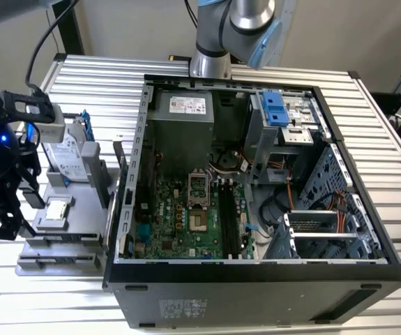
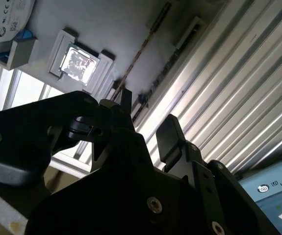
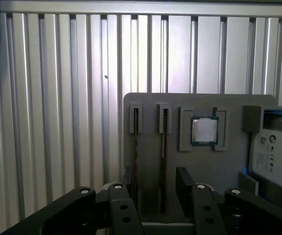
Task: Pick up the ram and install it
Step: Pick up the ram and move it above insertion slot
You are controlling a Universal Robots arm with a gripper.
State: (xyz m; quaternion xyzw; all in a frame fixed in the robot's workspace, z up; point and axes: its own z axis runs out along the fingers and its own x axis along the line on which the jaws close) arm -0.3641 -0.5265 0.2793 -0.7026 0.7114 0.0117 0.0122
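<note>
Gripper (image 3: 155,178), jaws apart, hovers above 2 ram sticks (image 3: 164,142) at the tray's (image 3: 149,110) end; best to straddle 1 squarely.

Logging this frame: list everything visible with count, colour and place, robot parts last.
ram sticks: two, dark, standing edge-on in slots of the holder
processor chip: one, silver square, in a recess of the holder
hard drive: one, silver with white label, blue clips, on the holder
holder: one, grey, on the table, at the exterior view's left
computer case: one, black, open, mid-table
motherboard: one, green, inside the case
power supply: one, grey, inside the case
table: one, silver, slatted
robot arm: one, grey, behind the case
gripper: one, black, above the holder, fingers apart, holding nothing
</note>
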